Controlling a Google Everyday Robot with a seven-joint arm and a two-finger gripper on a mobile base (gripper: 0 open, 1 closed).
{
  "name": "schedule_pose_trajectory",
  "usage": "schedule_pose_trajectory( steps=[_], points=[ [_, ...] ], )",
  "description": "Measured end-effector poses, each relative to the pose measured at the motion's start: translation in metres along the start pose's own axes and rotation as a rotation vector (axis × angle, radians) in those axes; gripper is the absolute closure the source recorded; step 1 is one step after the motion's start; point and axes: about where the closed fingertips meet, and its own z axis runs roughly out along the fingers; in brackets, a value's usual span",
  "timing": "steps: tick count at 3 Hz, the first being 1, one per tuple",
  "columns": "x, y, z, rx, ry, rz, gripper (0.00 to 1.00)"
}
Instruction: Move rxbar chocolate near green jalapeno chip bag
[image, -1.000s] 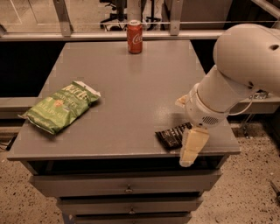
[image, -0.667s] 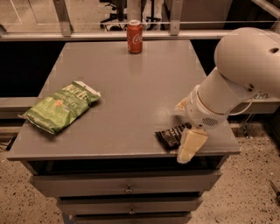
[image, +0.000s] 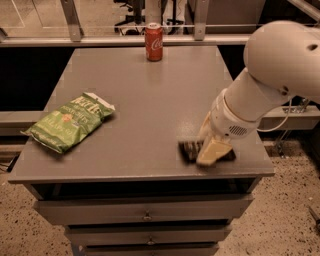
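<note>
Place: office (or lab)
Signs: drawer cabinet (image: 145, 216), rolling-chair bases (image: 129, 26) behind a rail (image: 50, 41), speckled floor (image: 295, 210)
Gripper (image: 212, 150): over cabinet's front-right edge

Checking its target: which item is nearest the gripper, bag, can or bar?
The dark snack bar, front right; the gripper is right over it, while the green bag and red can lie well away.

Middle of rxbar chocolate (image: 188, 150) hidden beneath the gripper (image: 208, 144) (arm (image: 280, 65) cut off right)
</note>
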Motion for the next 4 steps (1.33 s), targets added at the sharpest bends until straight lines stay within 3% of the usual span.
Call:
schedule_pose_trajectory(
  steps=[1,2,4],
  points=[
    [-0.005,-0.003,-0.008,0.008,-0.002,0.005,0.99],
    [-0.008,-0.003,-0.010,0.009,-0.007,0.015,1.00],
    [-0.033,-0.041,-0.027,0.069,-0.086,-0.004,1.00]
  ],
)
